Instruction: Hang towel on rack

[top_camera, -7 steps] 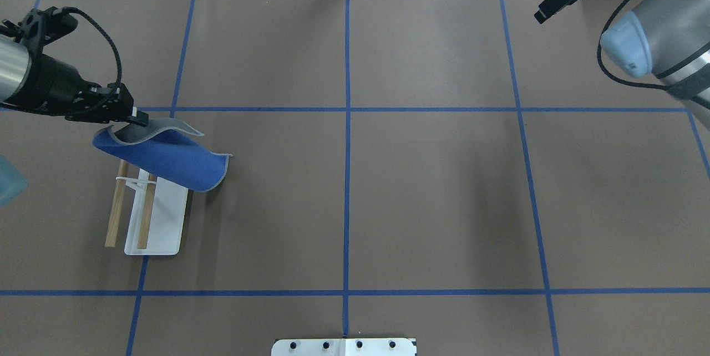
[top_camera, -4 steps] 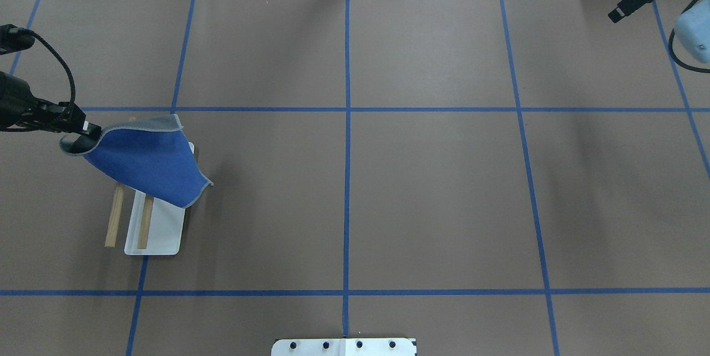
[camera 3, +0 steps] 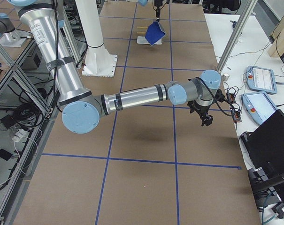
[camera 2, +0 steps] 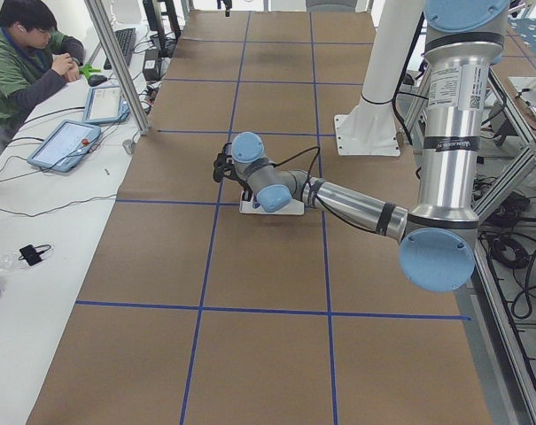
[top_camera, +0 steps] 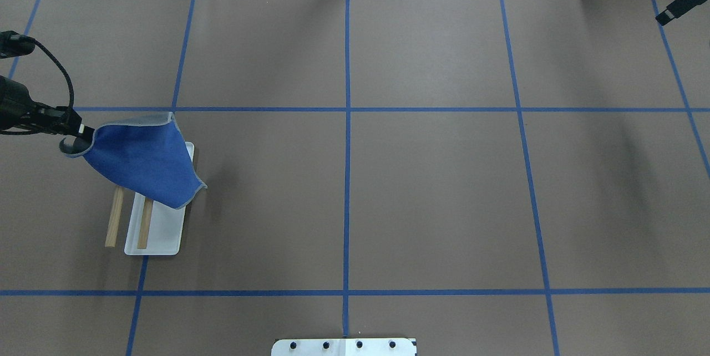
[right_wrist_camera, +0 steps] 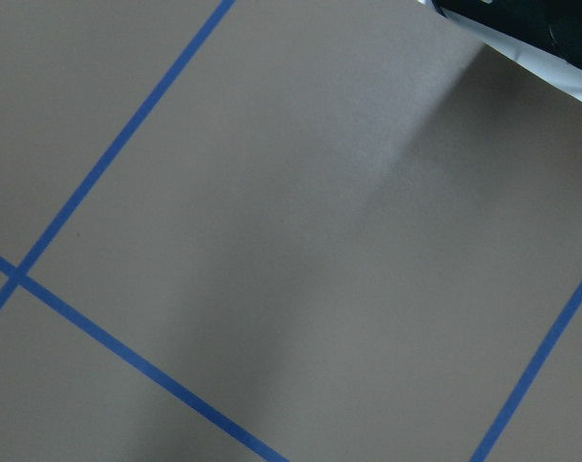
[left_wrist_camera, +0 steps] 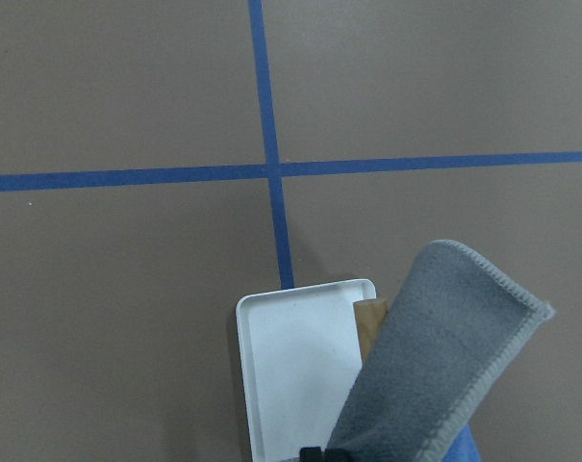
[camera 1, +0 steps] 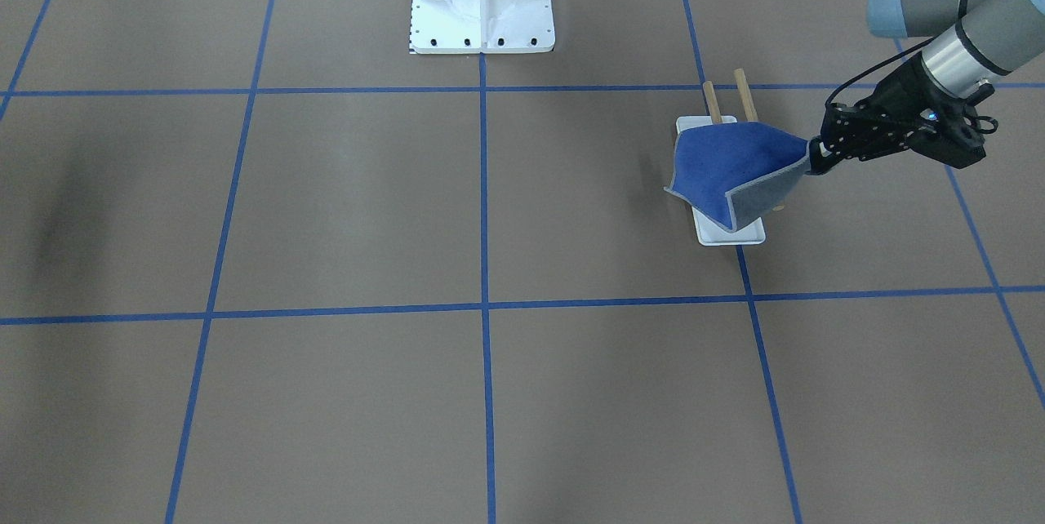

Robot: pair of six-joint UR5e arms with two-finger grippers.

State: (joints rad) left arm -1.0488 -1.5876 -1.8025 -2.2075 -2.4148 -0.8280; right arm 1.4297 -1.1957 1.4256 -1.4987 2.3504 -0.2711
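1. Closest to the robot's side is the rack [top_camera: 166, 234]: a white base with two wooden rails [top_camera: 145, 223] over it, sitting on the brown surface [top_camera: 388, 189] in the robot's left half. The rails' long axis runs away from the robot, a touch slanted. Their near ends are bare.

2. A bit further out, the towel [top_camera: 144, 159] covers the far part of the rails, blue face up. One corner droops down past the right edge of the base. The wrist camera catches the grey underside right next to a rail end.

3. Level with that far end is the left pincer [top_camera: 75, 135], clenched on the towel's left corner. It's held up off the surface, just out to the robot's left of both rails. So the cloth runs rightward from the pincer, crosswise to the rails, which I'd say is what a drape needs. To me most of the cloth looks to be over the rails and their right side, with the pinched corner the only bit on the left. I can't tell if the cloth is actually resting on the wood or just hanging over it.

4. Way off at the far right corner is the right pincer [top_camera: 674, 8]. I can't tell if it's open or closed. The left arm is nearer by a mile, so it looks like its job.
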